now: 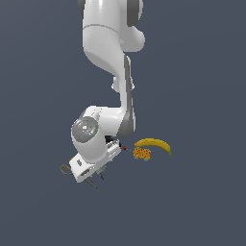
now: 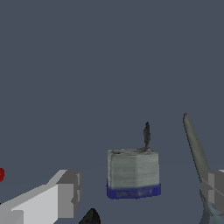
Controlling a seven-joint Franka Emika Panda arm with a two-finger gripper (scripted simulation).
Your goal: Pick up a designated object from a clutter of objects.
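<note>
The block [image 2: 133,174] is not yet picked up: in the wrist view it sits on the floor between the two fingers [image 2: 65,192], which stand apart on either side without touching it. Closing and lifting are left, by my judgement. In the exterior view the arm reaches down from 12 o'clock, with the gripper [image 1: 95,180] low at about 8 o'clock of the banana [image 1: 153,143] (the block itself is hidden there).

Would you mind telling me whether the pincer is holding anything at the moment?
Nothing is held: the pincer is open, its fingers flanking the blue-grey block without touching it.
</note>
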